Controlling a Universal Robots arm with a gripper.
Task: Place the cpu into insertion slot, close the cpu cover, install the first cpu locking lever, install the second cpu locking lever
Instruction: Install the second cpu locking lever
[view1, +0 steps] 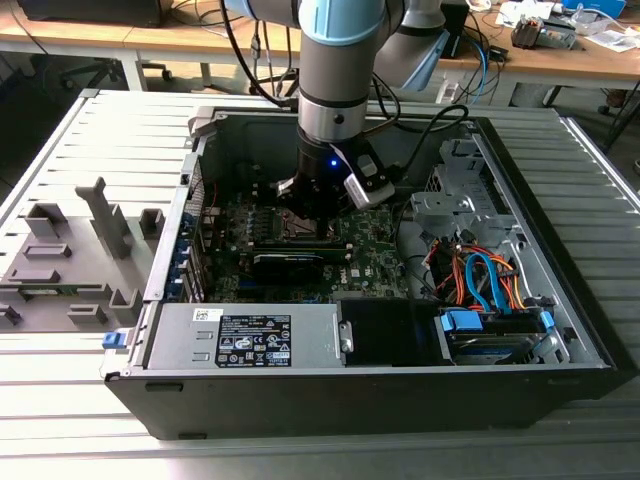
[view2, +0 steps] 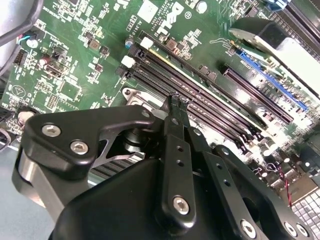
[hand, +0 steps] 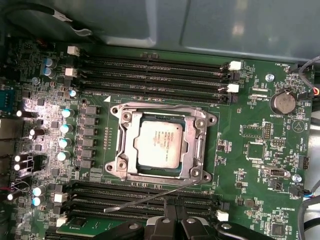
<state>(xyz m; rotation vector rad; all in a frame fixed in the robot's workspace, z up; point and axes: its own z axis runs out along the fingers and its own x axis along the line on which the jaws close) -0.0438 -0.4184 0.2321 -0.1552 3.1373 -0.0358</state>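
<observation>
In the first wrist view the small flat square cpu (hand: 159, 144), with its dull silver-grey metal top, lies seated in the square black insertion slot (hand: 196, 146), and the thin silver-grey metal frame of the cpu cover (hand: 161, 111) lies flat around it, its cut-out centre showing the chip. A thin steel wire locking lever (hand: 150, 196) runs slantwise across the dark memory slots just beside the socket, apparently unlatched; its long axis points from the socket corner toward the black end effector (hand: 172, 216), which sits close by over those slots. Its fingers (view2: 177, 102) look pressed together, with nothing visibly between them. The green circuit board (hand: 250, 165) lies inside the open black computer case (view1: 560, 330) on a ribbed grey tabletop (view1: 60, 400).
</observation>
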